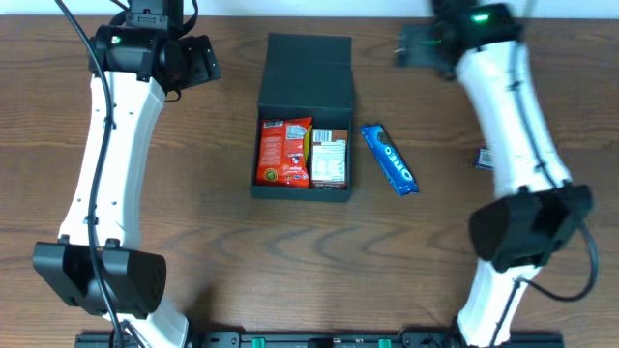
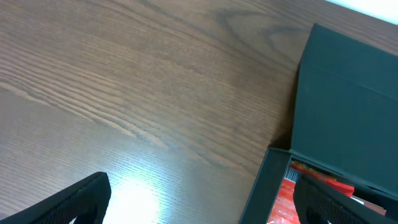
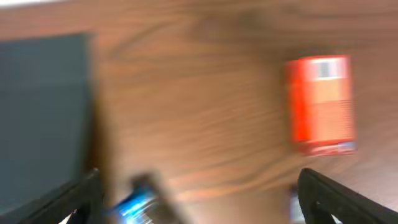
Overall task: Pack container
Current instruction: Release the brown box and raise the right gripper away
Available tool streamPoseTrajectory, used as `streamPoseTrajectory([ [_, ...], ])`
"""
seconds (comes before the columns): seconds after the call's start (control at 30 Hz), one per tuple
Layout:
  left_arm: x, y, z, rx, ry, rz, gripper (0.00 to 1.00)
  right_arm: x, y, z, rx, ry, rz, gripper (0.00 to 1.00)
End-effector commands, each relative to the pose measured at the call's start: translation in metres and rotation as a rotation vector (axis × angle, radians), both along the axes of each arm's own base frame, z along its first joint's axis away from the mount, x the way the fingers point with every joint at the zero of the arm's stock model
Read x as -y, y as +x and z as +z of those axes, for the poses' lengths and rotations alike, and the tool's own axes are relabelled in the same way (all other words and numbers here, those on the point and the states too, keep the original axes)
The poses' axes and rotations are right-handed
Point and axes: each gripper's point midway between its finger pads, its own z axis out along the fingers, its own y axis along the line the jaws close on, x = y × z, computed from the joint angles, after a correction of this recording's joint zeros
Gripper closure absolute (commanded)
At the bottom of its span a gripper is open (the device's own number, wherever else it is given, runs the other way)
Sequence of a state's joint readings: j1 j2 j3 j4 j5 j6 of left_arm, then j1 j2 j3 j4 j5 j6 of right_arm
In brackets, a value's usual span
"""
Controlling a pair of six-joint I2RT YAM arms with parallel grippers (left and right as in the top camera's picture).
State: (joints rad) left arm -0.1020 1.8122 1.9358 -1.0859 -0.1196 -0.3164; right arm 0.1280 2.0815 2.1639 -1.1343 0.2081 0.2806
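The black container (image 1: 303, 189) lies open at the table's middle with its flap lid (image 1: 308, 66) folded back. Inside are a red snack packet (image 1: 283, 152) and a white and brown packet (image 1: 328, 158). A blue Oreo packet (image 1: 389, 159) lies on the table just right of the box. My left gripper (image 1: 198, 60) is open and empty, up left of the lid; its wrist view shows the gripper (image 2: 202, 208) over bare wood beside the box wall (image 2: 267, 186). My right gripper (image 1: 416, 45) is open and empty, up right of the lid.
The right wrist view is blurred. It shows a small red carton (image 3: 320, 102) on the table, the black lid (image 3: 43, 112) at the left and the Oreo packet (image 3: 134, 202) low down. A small blue item (image 1: 482, 158) peeks out beside the right arm.
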Motion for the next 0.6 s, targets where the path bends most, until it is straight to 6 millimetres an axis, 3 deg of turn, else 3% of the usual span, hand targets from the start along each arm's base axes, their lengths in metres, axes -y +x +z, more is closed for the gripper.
streamPoseTrajectory([
  [0.0, -0.002, 0.001, -0.004, -0.01, 0.02, 0.002, 0.05, 0.062, 0.008, -0.031, -0.064, -0.077, -0.044, 0.01],
  [0.17, -0.002, 0.001, -0.004, -0.01, 0.02, 0.002, 0.05, 0.149, 0.02, -0.047, -0.025, -0.066, -0.208, 0.01],
  [0.23, -0.002, 0.001, -0.004, -0.01, 0.02, 0.001, 0.05, 0.169, 0.022, -0.054, -0.017, -0.059, -0.242, 0.01],
  [0.4, -0.002, 0.001, -0.004, -0.009, 0.02, 0.002, 0.05, 0.188, 0.029, -0.082, -0.042, -0.056, -0.21, 0.01],
  [0.57, -0.002, 0.001, -0.004, -0.01, 0.02, 0.002, 0.05, 0.185, 0.036, -0.128, -0.114, -0.054, -0.127, 0.01],
])
